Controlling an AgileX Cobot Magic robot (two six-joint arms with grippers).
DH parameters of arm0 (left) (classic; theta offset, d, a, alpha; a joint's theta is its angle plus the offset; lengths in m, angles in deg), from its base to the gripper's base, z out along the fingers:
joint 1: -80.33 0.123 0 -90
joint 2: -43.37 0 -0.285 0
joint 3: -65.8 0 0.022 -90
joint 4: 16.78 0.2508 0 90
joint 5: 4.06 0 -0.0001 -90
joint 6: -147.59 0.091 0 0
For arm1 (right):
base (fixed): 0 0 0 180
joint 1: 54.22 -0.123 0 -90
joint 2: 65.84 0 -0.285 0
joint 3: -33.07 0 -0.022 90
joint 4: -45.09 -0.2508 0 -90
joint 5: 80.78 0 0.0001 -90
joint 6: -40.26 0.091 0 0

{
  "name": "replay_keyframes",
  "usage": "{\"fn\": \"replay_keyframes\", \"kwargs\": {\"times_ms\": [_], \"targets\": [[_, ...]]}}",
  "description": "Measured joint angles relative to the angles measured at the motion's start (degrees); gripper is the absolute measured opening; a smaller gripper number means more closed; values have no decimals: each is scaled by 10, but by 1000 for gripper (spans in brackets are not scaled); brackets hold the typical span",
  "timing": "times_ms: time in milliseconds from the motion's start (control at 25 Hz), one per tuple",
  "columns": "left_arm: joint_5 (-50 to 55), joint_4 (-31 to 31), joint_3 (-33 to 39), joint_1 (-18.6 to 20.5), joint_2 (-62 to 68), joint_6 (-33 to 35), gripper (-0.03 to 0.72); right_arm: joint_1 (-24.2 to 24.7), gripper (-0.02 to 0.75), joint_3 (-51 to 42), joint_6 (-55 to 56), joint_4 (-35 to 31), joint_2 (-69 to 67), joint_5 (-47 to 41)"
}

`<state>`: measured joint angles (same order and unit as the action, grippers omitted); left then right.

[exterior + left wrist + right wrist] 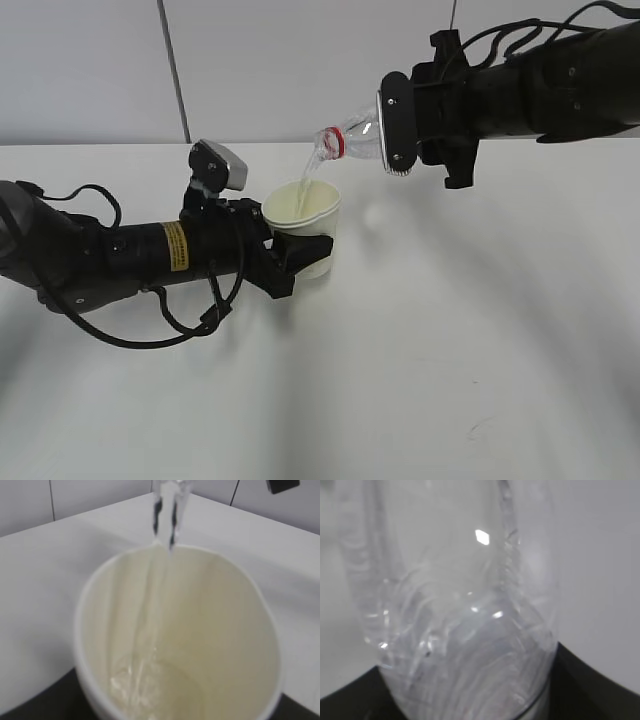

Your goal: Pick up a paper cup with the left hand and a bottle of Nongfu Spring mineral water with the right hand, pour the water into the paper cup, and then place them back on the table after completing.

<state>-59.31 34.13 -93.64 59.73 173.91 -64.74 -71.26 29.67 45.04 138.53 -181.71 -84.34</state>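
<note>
My left gripper (300,255) is shut on a white paper cup (304,215) and holds it upright just above the white table (450,350). My right gripper (395,125) is shut on a clear bottle (352,138) with a red neck ring, tipped mouth-down to the left above the cup. A stream of water (306,182) runs from the bottle's mouth into the cup. In the left wrist view the cup (240,630) fills the frame, the stream (165,517) enters from above and water pools at the bottom (145,685). The right wrist view shows the bottle's clear body (455,630) up close.
A pale wall with a vertical seam (175,70) stands behind the table. Black cables (150,330) loop under the left arm. The right arm (540,85) reaches in from the upper right above the tabletop.
</note>
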Motion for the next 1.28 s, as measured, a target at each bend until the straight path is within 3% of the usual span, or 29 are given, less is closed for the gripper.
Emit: {"fn": "replay_keyframes", "kwargs": {"times_ms": [1280], "targets": [[2,0,0,0,0,0,399,0,447,1,0,6,0,-3]]}}
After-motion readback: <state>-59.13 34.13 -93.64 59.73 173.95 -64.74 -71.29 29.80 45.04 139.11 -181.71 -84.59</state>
